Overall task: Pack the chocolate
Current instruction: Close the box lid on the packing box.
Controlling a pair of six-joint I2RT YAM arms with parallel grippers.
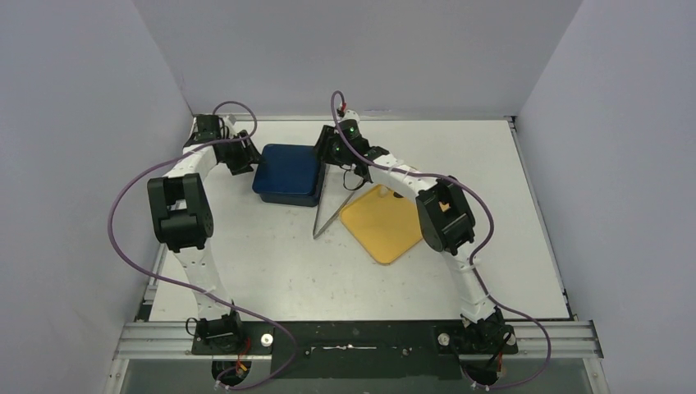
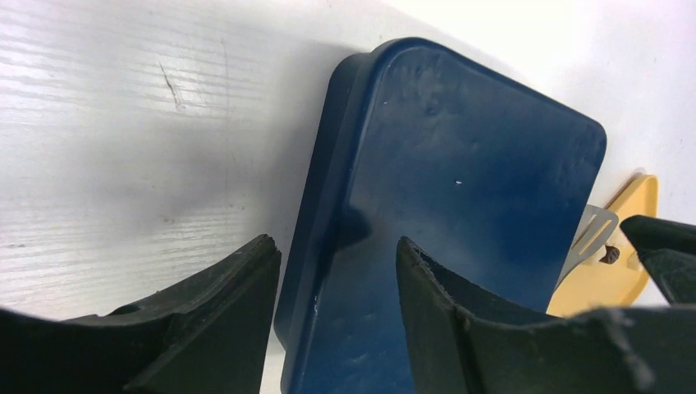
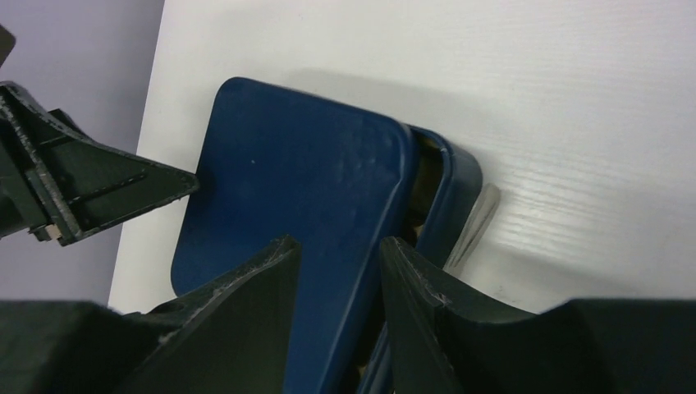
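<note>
Chocolate shows on the flat yellow tray (image 1: 379, 226); the dark-blue plastic lid (image 3: 287, 180) sits askew on its box (image 3: 464, 176). Your left gripper (image 2: 336, 271) and right gripper (image 3: 338, 263) straddle it, jaws apart.

both arms reach far forward, left gripper (image 2: 335, 243) and right gripper (image 3: 338, 242) facing inward, jaws parted.

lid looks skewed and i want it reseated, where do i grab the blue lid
Grip the blue lid by its edge beside the tongs, coming from that side: there it sits clear of the box wall with a gap, leaving a free lip to pinch.
</note>
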